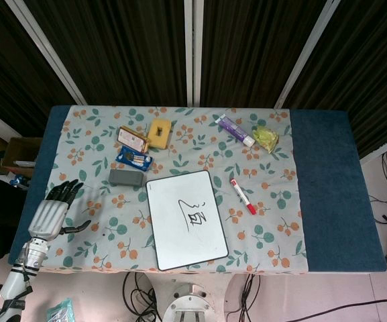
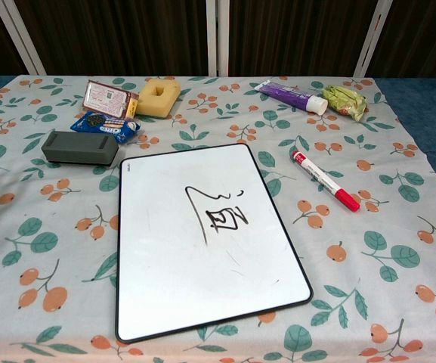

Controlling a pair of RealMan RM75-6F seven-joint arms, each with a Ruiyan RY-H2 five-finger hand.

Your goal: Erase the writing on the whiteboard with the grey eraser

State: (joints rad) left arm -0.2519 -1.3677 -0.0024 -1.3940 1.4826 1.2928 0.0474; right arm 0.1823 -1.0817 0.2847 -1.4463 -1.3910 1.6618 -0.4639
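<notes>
Left hand (image 1: pixel 53 213) at lower left of head view, fingers spread, holding nothing; right hand out of sight. Whiteboard (image 2: pixel 202 249) lower centre, black writing (image 2: pixel 219 214) intact. Grey eraser (image 2: pixel 80 147) just beyond its upper-left corner. Red marker (image 2: pixel 325 179) right of board.

A silver-grey left hand (image 1: pixel 56 213) with black fingers (image 1: pixel 68 190) is seen, joined by a metallic wrist to a white forearm with black cabling.
</notes>
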